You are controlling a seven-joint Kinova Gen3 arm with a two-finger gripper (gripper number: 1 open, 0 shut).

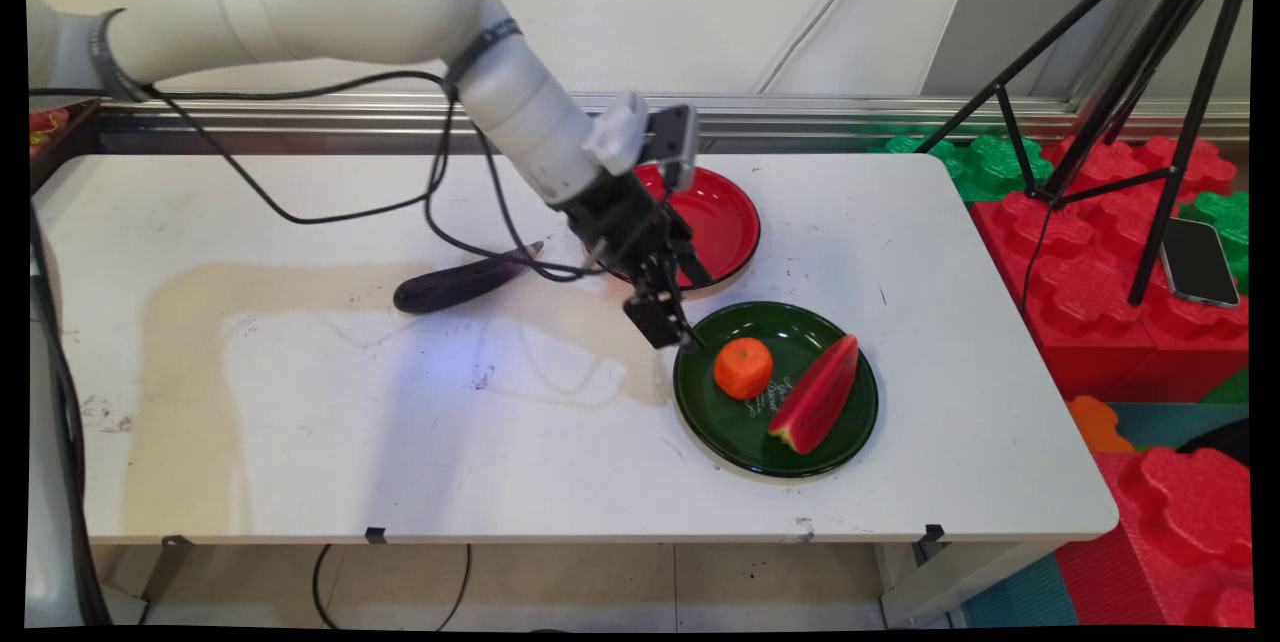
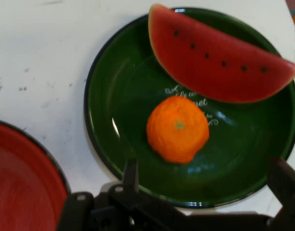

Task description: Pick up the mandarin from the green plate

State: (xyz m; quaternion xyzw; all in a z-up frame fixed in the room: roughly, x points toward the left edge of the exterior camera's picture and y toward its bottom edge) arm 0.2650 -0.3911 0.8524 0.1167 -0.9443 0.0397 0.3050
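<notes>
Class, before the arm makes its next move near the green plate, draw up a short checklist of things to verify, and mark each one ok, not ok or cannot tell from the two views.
1. Gripper open and holding nothing: ok; the hand view shows its fingers apart and nothing between them.
2. Orange sits free on the green plate: ok.
3. Watermelon slice clear of the orange: ok in the hand view, a narrow gap shows.
4. Gripper clear of the green plate's rim: cannot tell; it hangs at the rim's left edge.
5. Red plate bare where visible: ok, though the arm hides part.
6. Eggplant out of the way: ok, it lies left of the gripper.
</notes>
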